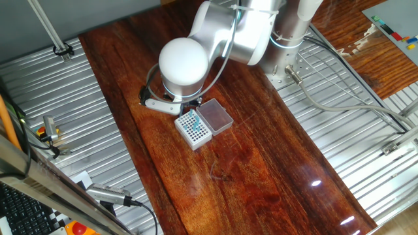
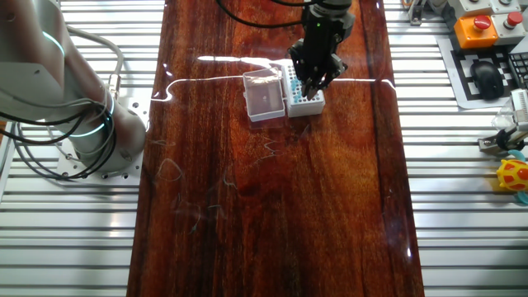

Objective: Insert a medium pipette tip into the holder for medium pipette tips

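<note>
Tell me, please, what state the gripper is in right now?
Gripper: low over the white tip box; the jaws are nearly shut; whether they are holding a tip cannot be told from either view.

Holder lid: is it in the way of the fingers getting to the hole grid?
No. The lid lies open beside the holder, hole grid uncovered. The gripper is directly above the grid; nothing visible between. Blue tips can be made out in the holder.

A robotics laboratory: a polished wooden desk (image 2: 272, 214) flanked by ribbed metal panels (image 1: 62, 104), a silver robot arm (image 1: 215, 39) bolted alongside, loose cables (image 1: 339, 104), a keyboard (image 1: 23, 212) and an orange emergency-stop button (image 2: 483, 21) within reach.
</note>
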